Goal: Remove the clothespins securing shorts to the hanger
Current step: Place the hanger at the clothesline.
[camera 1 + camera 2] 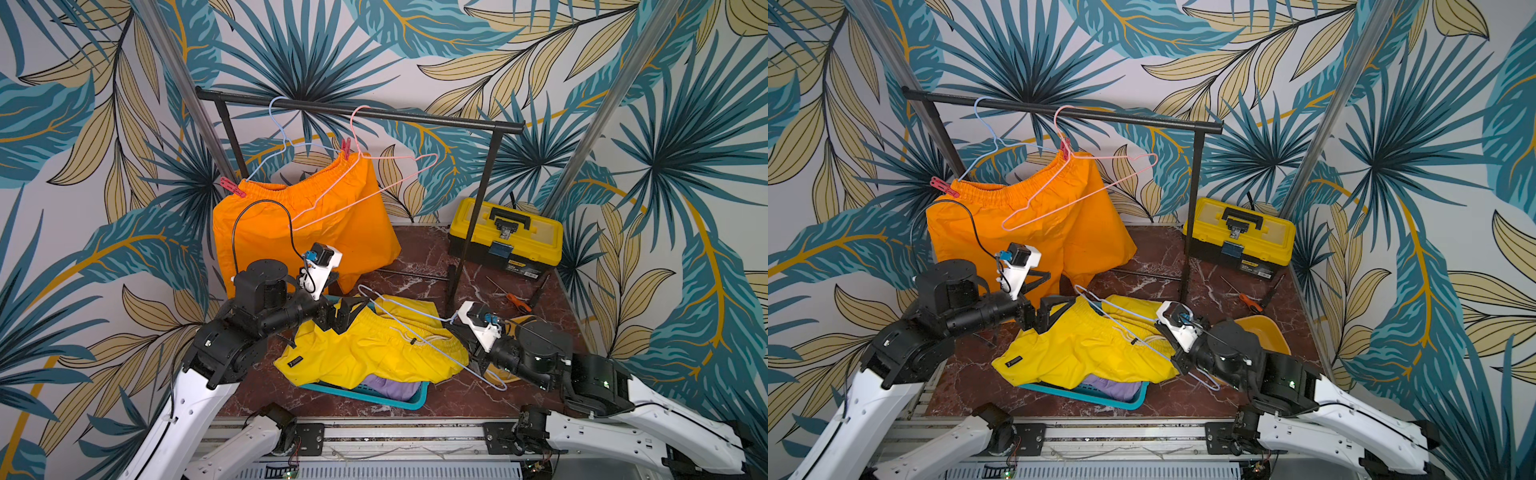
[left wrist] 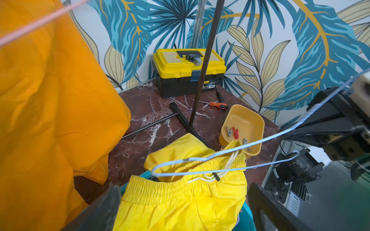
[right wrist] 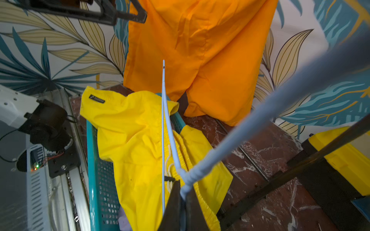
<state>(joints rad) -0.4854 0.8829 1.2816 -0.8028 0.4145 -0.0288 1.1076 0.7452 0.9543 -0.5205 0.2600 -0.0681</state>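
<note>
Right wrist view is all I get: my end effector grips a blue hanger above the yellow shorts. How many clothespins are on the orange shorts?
Observer: Two red clothespins pin the orange shorts by the waistband to another blue hanger on the rail.
Operator: Where do removed ones go?
Observer: A yellow tray to your right holds a few loose pins.
Operator: And the left end effector?
Observer: The left end effector is open and empty, at the far edge of the yellow shorts.
</note>
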